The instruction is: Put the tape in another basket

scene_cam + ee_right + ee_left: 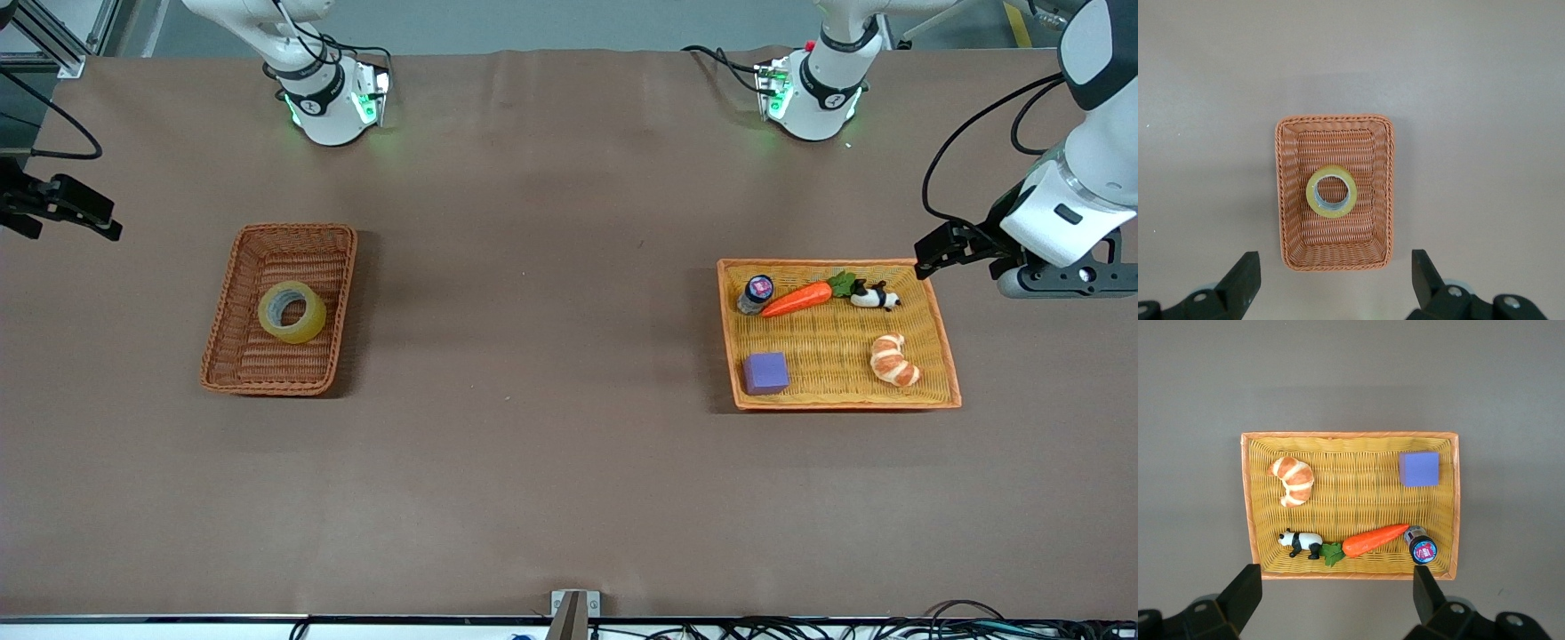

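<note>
Two baskets sit on the surface. The tape [292, 312] lies flat, hole up, in the brown basket [233, 356], near the right gripper [1331, 283], whose fingers are wide open and empty. The left gripper [1338, 603], also open and empty, waits over the yellow tray [946, 356].

Brown table covering [551, 427], matte, faint crease lines running across near the top edge. Grey floor [533, 22] above it. Aluminium frame [53, 40] at one corner. Cables [889, 627] along the near edge.
</note>
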Controlling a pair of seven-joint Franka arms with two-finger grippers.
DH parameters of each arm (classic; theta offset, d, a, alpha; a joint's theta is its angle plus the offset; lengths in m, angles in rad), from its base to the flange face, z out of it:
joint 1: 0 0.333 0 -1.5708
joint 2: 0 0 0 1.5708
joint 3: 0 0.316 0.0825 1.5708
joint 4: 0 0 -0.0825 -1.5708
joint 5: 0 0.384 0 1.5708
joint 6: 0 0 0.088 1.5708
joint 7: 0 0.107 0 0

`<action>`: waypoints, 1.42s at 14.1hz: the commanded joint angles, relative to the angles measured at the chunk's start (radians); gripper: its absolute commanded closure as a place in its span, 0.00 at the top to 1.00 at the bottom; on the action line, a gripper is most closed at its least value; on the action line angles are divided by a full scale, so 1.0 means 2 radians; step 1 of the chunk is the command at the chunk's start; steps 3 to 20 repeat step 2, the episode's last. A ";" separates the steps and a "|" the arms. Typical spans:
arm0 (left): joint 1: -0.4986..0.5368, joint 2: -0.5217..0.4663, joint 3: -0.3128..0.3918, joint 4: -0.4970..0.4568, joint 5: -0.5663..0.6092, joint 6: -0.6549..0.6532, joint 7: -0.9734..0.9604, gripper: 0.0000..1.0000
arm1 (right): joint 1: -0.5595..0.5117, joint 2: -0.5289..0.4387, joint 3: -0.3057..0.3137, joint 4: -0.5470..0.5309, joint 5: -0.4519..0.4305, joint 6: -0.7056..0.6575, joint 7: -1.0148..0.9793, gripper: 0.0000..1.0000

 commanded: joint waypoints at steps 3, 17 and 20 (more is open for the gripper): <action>-0.002 0.005 0.001 0.011 0.002 -0.002 -0.001 1.00 | -0.004 0.000 0.003 0.005 0.012 0.000 0.007 1.00; -0.002 0.005 0.001 0.011 0.002 -0.002 -0.001 1.00 | -0.004 0.000 0.003 0.005 0.012 0.000 0.007 1.00; -0.002 0.005 0.001 0.011 0.002 -0.002 -0.001 1.00 | -0.004 0.000 0.003 0.005 0.012 0.000 0.007 1.00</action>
